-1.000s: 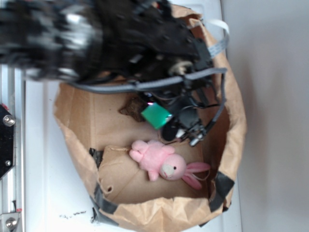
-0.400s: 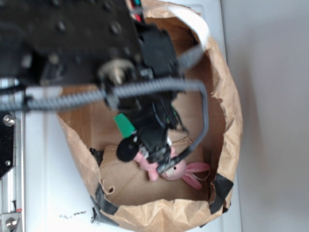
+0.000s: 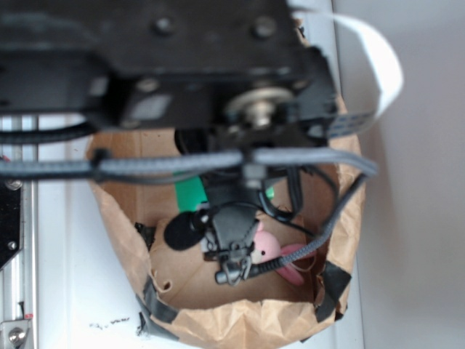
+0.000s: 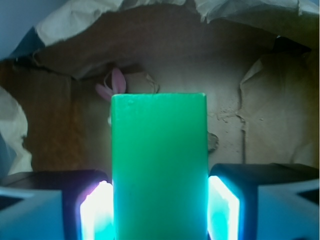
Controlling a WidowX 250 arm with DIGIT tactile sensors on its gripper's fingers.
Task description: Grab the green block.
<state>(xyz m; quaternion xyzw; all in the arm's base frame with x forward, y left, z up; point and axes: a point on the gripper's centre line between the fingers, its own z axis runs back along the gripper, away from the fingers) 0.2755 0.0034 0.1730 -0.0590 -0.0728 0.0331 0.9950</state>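
The green block [image 4: 159, 165] stands between my two glowing fingers [image 4: 95, 210] in the wrist view, and both press against its sides. My gripper [image 4: 159, 212] is shut on it and holds it above the floor of the brown paper bag [image 4: 260, 125]. In the exterior view the arm hides most of the bag; only a sliver of the green block [image 3: 190, 195] shows under the arm, above the gripper [image 3: 231, 251]. The pink plush bunny [image 3: 267, 249] lies below, mostly hidden; its ears [image 4: 112, 85] peek behind the block in the wrist view.
The crumpled bag walls [image 3: 240, 320] ring the area, patched with black tape [image 3: 330, 287]. A white ribbon cable [image 3: 378, 58] loops at the upper right. A metal rail [image 3: 14, 254] runs down the left. The brown rock is hidden.
The arm has swung across and towards the camera, covering more of the bag. The green block has moved left with the gripper, from beside the rock to above the bunny.
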